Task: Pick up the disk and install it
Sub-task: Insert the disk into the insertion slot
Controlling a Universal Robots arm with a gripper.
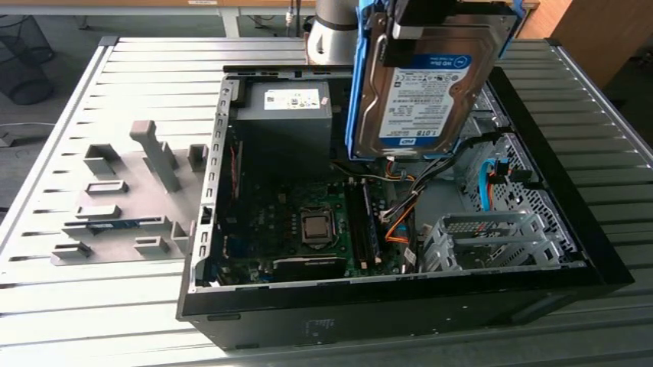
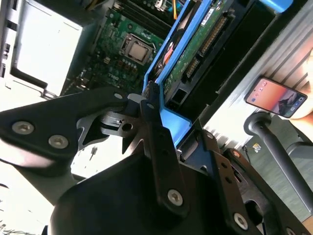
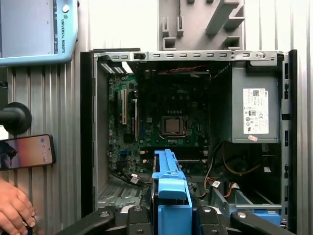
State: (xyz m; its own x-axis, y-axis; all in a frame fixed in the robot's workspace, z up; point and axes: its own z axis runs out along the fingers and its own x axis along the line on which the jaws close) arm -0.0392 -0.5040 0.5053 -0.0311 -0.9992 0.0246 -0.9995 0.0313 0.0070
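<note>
The disk (image 1: 429,92) is a silver hard drive with a white-and-blue label in a bright blue caddy. It hangs upright, high above the open computer case (image 1: 571,252), toward the exterior view's right. My gripper (image 1: 441,21) is shut on its upper end. In the second wrist view a black finger (image 2: 159,142) presses on the caddy's blue frame (image 2: 171,115), with the drive's green circuit board (image 2: 195,54) and connector facing sideways. In the first wrist view the caddy's blue edge (image 3: 168,193) sits between the gripper (image 3: 168,220) parts, over the case's drive-bay end.
Inside the case lie the motherboard (image 1: 306,229), a grey power-supply box (image 1: 286,115), orange and blue cables (image 1: 490,180) and a silver drive cage (image 1: 490,237). A grey fixture (image 1: 133,199) stands at the exterior view's left. A phone (image 3: 24,152), a hand (image 3: 14,210) and a blue-framed pendant (image 3: 39,29) lie beside the case.
</note>
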